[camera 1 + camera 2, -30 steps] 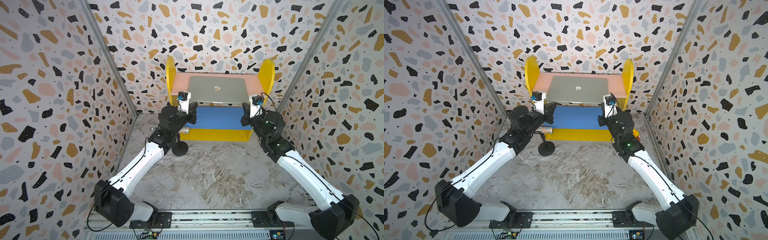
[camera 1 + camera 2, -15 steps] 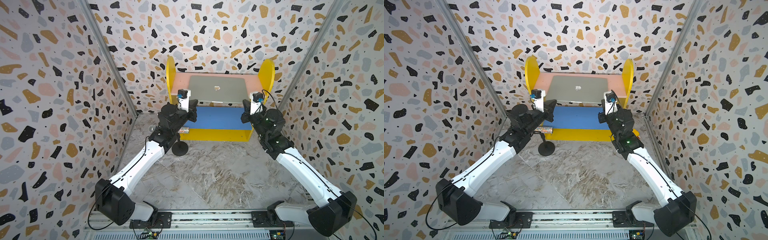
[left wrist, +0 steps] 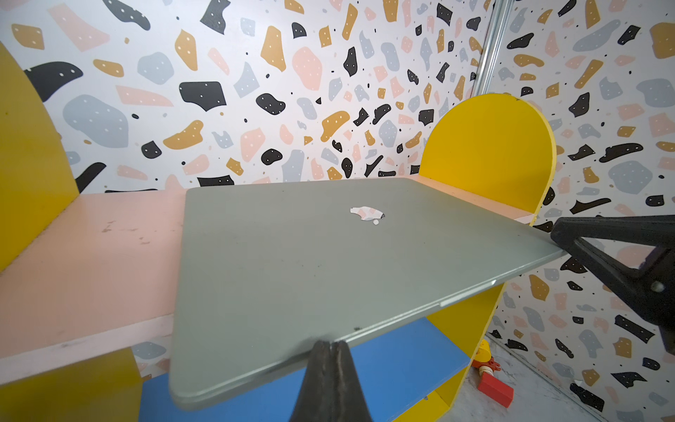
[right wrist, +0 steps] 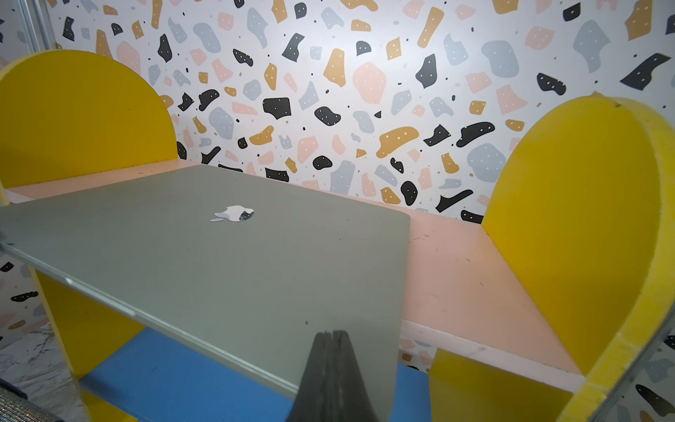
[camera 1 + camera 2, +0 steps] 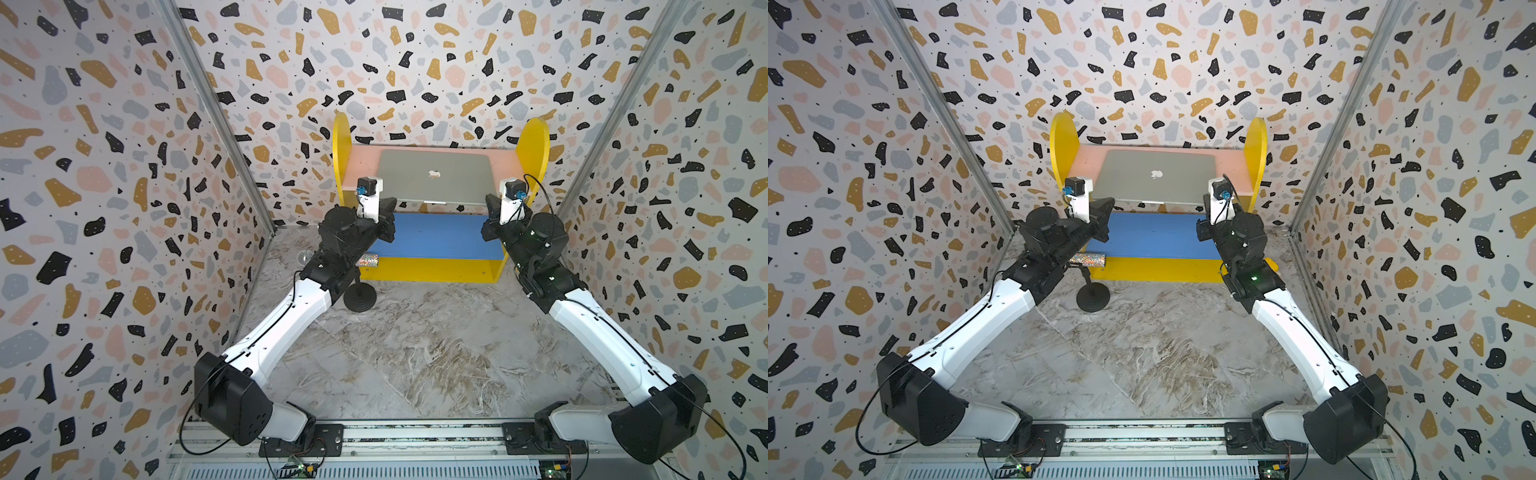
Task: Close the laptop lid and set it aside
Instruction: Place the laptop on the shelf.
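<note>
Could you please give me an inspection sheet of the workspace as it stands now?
Surface: marbled tabletop, shelf unit at its far end.
Job's things: laptop closed, flat on the pink top board, front edge overhanging.
Clutter: black round-based stand, glittery cylinder, red block by the shelf.
Grippers: left gripper and right gripper shut, tips at the laptop's front edge.
Cables: black cable looping beside the right gripper.
Surroundings: terrazzo-patterned walls.

Closed silver laptop [image 5: 415,180] flat on the yellow shelf's pink top board [image 5: 363,162].
</note>
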{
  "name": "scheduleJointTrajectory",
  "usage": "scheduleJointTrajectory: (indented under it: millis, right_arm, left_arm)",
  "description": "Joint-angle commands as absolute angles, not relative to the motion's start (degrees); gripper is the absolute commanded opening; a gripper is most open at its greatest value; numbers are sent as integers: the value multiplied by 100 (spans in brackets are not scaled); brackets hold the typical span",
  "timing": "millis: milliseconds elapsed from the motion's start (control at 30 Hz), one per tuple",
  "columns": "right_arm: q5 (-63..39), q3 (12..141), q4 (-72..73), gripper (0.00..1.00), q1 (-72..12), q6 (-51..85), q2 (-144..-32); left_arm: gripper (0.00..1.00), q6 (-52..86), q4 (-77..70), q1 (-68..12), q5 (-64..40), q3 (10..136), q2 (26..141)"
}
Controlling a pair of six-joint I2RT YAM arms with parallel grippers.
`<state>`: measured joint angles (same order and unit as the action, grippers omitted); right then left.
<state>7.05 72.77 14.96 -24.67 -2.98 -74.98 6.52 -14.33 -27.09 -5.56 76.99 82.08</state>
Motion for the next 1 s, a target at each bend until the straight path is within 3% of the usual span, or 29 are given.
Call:
scheduleJointTrajectory:
  millis: [0,967]
  right_arm:
    - [720,7546,1555,0,-2396,-264,-7564]
    - [627,7984,1617,0,-2180,-273,-8089]
  left_arm:
    - [0,538,-1731,-2725,-519,7957,8303]
    - [2,512,-1729,-2725,-523,8408,8777]
